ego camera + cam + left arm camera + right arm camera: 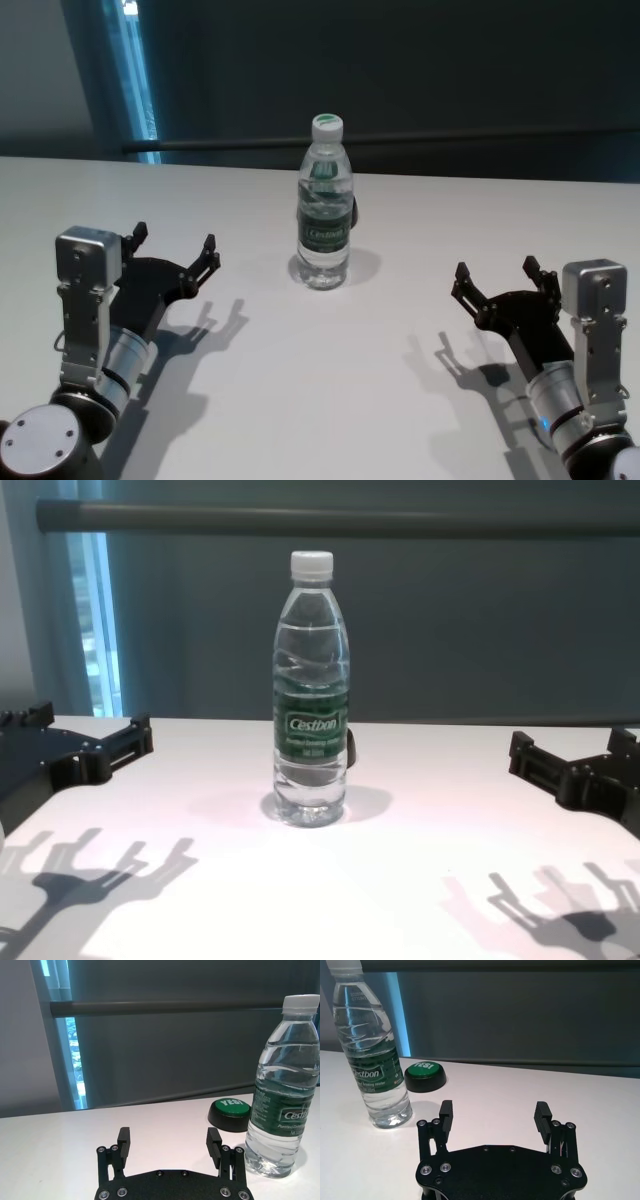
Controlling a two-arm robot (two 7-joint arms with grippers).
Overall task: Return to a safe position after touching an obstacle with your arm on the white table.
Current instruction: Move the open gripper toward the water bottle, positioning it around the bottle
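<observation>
- Obstacle: water bottle, clear, white cap, green label band; upright on the white table, ahead of both claws and between them, touching neither.
- Left gripper: fingers apart, nothing held; hovers low over the table, the bottle forward and to its inner side.
- Right gripper: fingers apart, nothing held; mirrors the left, the bottle forward and to its inner side.
- Green push button: beyond the bottle from either claw, partly hidden behind it.
- Step in hand, as judged: both arms sit drawn in and symmetrical, consistent with a safe pose.
- Next move, as judged: if contact is not yet made, one forearm sweeps inward gently, since the tall bottle tips easily; otherwise hold.
</observation>
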